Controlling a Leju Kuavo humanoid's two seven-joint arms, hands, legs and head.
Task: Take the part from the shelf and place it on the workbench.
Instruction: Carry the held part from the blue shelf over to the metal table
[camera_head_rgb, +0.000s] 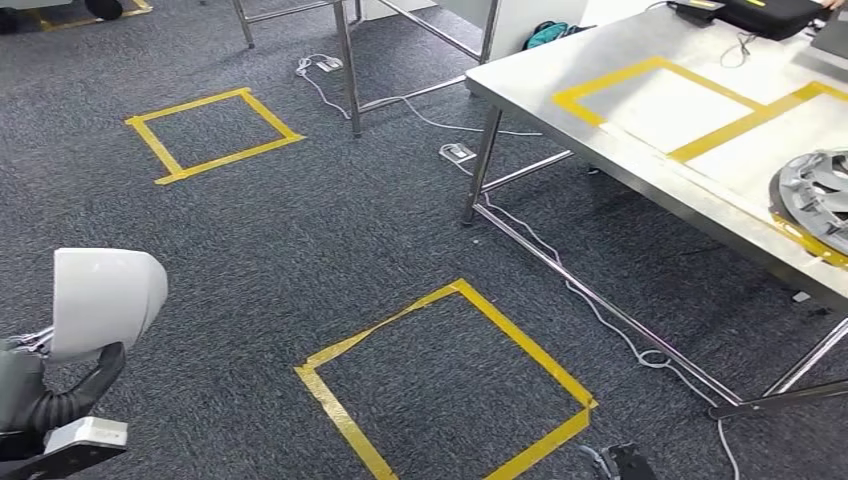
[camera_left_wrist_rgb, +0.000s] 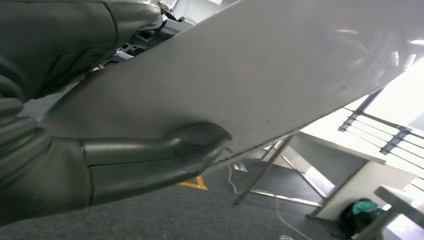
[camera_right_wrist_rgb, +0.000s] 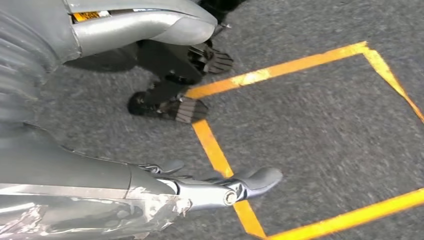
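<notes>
The part (camera_left_wrist_rgb: 260, 85), a pale curved panel, lies against the left hand (camera_left_wrist_rgb: 100, 165), whose thumb presses its underside; in the head view its rounded white end (camera_head_rgb: 105, 300) sits at the robot's left side. The surface (camera_head_rgb: 640, 165), marked with 2 yellow tape rectangles, lies ahead and to the right, well apart from the part. The right hand (camera_right_wrist_rgb: 165, 195) hangs released over the carpet, grasping nothing.
</notes>
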